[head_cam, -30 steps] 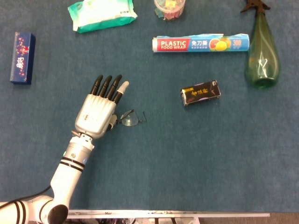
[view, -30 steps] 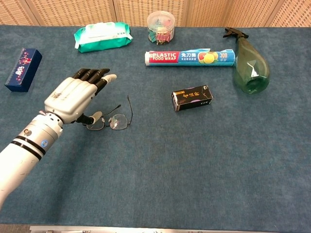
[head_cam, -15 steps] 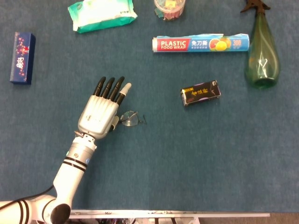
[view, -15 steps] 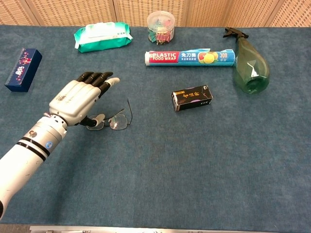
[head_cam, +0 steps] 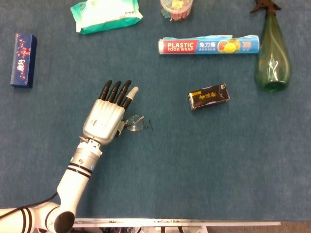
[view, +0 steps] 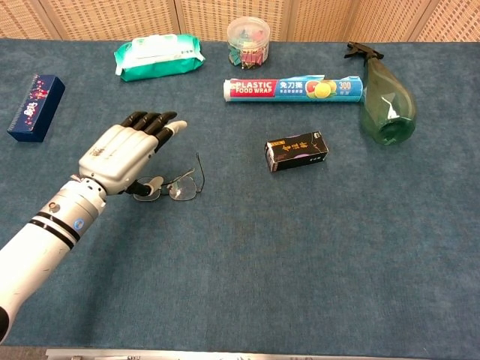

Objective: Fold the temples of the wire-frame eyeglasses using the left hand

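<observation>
The wire-frame eyeglasses (head_cam: pixel 136 123) (view: pixel 180 185) lie on the blue tabletop, lenses toward the front, one thin temple (view: pixel 201 166) still sticking out toward the back. My left hand (head_cam: pixel 106 115) (view: pixel 122 154) hovers over their left side with fingers stretched out flat and apart, pointing toward the back. Its thumb (view: pixel 148 184) reaches down beside the left lens; whether it touches the frame I cannot tell. The hand covers the left end of the glasses in the head view. My right hand is in neither view.
A black box (head_cam: pixel 208 96) lies to the right of the glasses. Further back are a plastic wrap roll (head_cam: pixel 208 46), a green spray bottle (head_cam: pixel 272 53), a wipes pack (head_cam: pixel 106 15) and a clip tub (head_cam: pixel 176 7). A dark blue box (head_cam: pixel 23 60) lies far left.
My left hand has slid a little to the right and forward over the glasses. The glasses have barely shifted and the temple stays out.
</observation>
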Controlling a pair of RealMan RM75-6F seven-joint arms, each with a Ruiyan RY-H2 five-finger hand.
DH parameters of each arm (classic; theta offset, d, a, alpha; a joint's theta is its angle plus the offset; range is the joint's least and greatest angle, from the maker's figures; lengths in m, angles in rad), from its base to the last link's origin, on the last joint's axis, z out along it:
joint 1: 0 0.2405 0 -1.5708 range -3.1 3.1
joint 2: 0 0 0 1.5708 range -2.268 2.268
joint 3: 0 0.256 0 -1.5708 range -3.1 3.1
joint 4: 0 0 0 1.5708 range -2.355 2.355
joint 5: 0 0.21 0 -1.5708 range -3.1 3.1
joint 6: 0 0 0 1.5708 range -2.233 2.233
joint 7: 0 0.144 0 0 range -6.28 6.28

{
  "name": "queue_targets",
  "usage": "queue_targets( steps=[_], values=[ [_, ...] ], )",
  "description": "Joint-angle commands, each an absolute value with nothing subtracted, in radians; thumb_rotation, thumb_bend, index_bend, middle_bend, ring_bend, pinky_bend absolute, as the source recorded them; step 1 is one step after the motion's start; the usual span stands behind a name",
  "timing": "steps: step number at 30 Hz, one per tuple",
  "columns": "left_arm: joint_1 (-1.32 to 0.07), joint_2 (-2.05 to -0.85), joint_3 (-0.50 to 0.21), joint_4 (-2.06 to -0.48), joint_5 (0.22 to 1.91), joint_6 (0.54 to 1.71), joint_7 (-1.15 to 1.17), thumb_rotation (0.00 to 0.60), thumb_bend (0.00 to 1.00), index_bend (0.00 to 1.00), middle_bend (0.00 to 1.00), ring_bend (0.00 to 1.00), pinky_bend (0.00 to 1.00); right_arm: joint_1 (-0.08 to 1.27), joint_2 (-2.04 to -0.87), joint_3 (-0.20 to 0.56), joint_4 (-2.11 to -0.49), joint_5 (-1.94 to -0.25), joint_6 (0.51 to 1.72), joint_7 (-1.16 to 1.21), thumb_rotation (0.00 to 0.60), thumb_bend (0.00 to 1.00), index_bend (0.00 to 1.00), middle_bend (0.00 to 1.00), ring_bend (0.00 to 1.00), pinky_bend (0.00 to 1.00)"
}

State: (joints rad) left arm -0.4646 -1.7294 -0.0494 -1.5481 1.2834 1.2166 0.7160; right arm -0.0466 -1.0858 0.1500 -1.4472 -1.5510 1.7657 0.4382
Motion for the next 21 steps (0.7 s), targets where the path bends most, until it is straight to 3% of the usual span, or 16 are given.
queue_targets(
  steps=[1,21],
  values=[
    [-0.463,-1.721,-0.049,-1.563,1.292,1.227,0.72,0.6,0.32,0.06,0.0,0.0,0.0,-0.046,-1.086,0.149,-1.448,-1.552,1.766,0.436,0.6,0.19,0.33,0.29,0.23,0.38],
    [-0.486,-1.725,-0.067,-1.614,1.289,1.228,0.781,0.6,0.32,0.06,0.0,0.0,0.0,-0.05,-1.087,0.147,-1.45,-1.559,1.778,0.433,0.6,0.19,0.33,0.29,0.23,0.38]
  ],
)
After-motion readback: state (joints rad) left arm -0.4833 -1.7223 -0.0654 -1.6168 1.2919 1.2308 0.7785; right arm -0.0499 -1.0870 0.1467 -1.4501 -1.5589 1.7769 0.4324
